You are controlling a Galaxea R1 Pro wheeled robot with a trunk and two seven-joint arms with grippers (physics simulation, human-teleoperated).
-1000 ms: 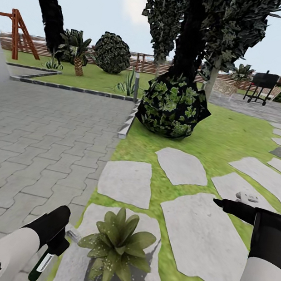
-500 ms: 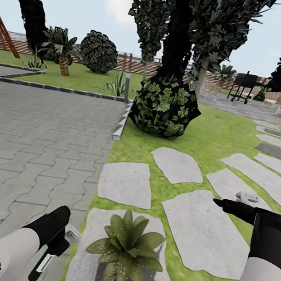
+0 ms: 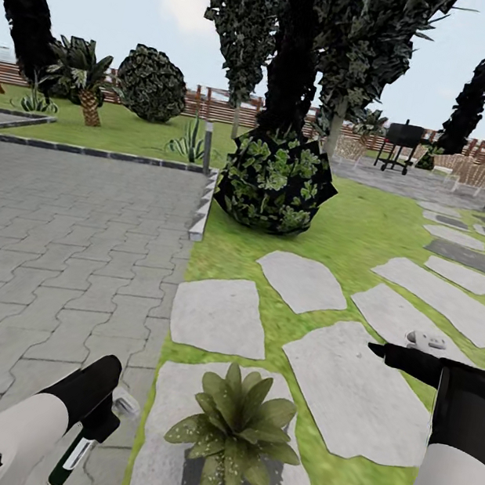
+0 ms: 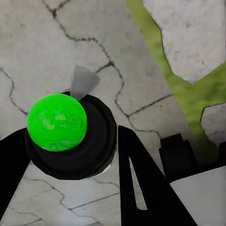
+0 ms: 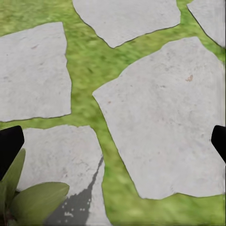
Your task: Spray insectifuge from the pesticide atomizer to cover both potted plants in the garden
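The left gripper (image 3: 96, 419) is clamped around the pesticide atomizer (image 3: 74, 455), which hangs over grey paving just beside a potted plant (image 3: 237, 432) on a stone slab (image 3: 163, 419). The right gripper (image 3: 382, 351) hovers over lawn slabs, fingers spread wide (nothing held). A round leafy bush (image 3: 274, 176) stands ahead.

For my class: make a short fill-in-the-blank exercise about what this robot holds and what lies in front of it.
1. The pesticide atomizer is held in the ____ gripper.
2. The potted plant stands on a pale stone ____.
3. The right gripper holds ____.
4. Left of the lawn the ground is grey ____.

Missing words: left; slab; nothing; paving
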